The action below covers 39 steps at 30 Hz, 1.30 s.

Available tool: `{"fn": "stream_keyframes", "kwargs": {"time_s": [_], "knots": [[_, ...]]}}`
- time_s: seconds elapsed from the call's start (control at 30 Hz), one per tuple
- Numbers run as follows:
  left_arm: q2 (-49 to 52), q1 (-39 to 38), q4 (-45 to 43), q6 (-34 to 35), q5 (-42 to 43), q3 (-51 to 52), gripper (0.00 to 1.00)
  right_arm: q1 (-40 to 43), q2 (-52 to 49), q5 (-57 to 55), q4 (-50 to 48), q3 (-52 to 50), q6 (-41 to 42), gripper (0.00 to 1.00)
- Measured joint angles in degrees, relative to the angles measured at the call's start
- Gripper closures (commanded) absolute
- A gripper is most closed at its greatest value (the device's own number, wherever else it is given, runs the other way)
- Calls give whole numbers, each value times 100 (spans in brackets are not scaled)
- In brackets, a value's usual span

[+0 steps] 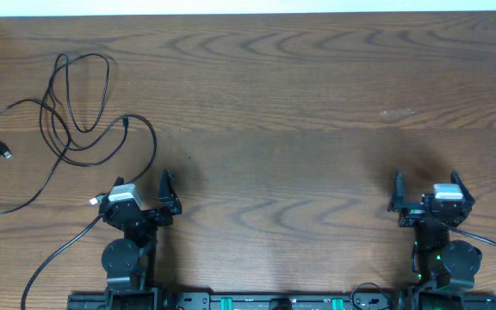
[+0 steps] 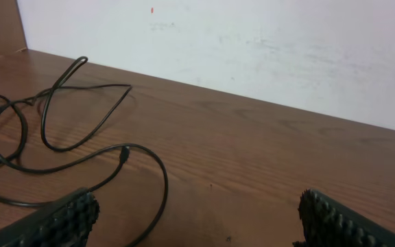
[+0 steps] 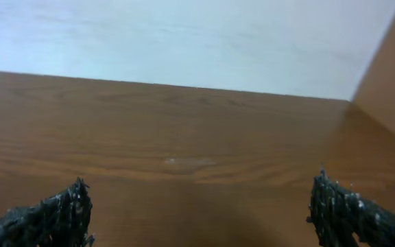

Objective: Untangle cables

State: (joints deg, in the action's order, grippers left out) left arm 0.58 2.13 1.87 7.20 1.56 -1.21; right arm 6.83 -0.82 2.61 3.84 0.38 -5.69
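Roughly near-to-far, the tangled cables (image 1: 63, 142)

Wood-grain table (image 1: 300, 103) against white wall (image 2: 266, 48)

No legible text, label, brand, number or sign is being shown in any of the three views. Only a small red mark (image 2: 151, 10) is being picked up on the white painted wall (image 2: 266, 48) in the left wrist view, too small to be read.
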Motion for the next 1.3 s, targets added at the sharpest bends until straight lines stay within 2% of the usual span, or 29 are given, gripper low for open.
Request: {"fn": "stream_keyframes", "kwargs": {"time_s": [0.27, 1.3], "knots": [[0, 0, 0, -2, 0, 0, 6, 0, 0, -411, 2, 0, 363, 1], [0, 0, 0, 0, 0, 0, 6, 0, 0, -457, 0, 0, 385, 1]]}}
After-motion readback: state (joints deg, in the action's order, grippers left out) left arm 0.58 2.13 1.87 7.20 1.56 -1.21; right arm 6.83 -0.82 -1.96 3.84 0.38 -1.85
